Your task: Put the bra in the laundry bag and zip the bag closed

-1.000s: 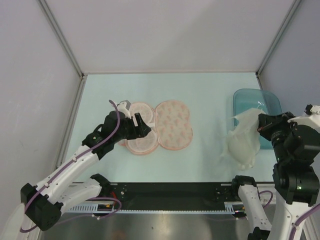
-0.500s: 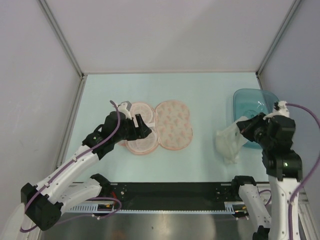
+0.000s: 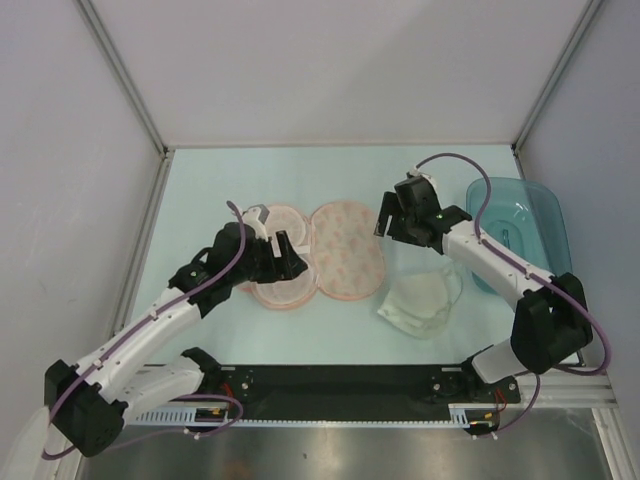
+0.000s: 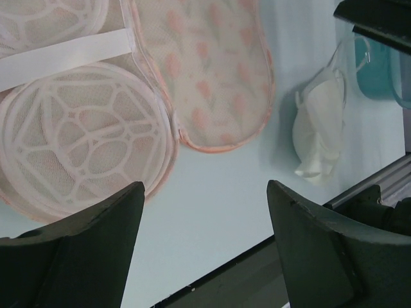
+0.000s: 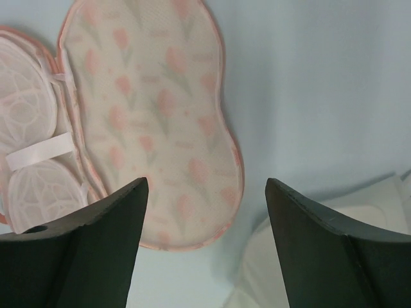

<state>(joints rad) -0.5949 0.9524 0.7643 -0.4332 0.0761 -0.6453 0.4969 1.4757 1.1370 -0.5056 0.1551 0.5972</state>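
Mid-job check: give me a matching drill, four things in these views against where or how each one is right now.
Things:
1. bra
2. laundry bag
3. tray
4. right gripper

States:
A. open and empty, near the bag's right edge
B. translucent teal, at the right side of the table
C. lying loose on the table, right of the bag
D. spread open, mesh lining showing

Pairs: 1-C, 2-D, 3-B, 4-A

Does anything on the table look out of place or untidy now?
Yes. The bra lies crumpled on the table beside the open laundry bag, on its right, not inside it; one thin strap loops toward the teal tray. The bag lies flat and open. Nothing looks spilled or damaged.
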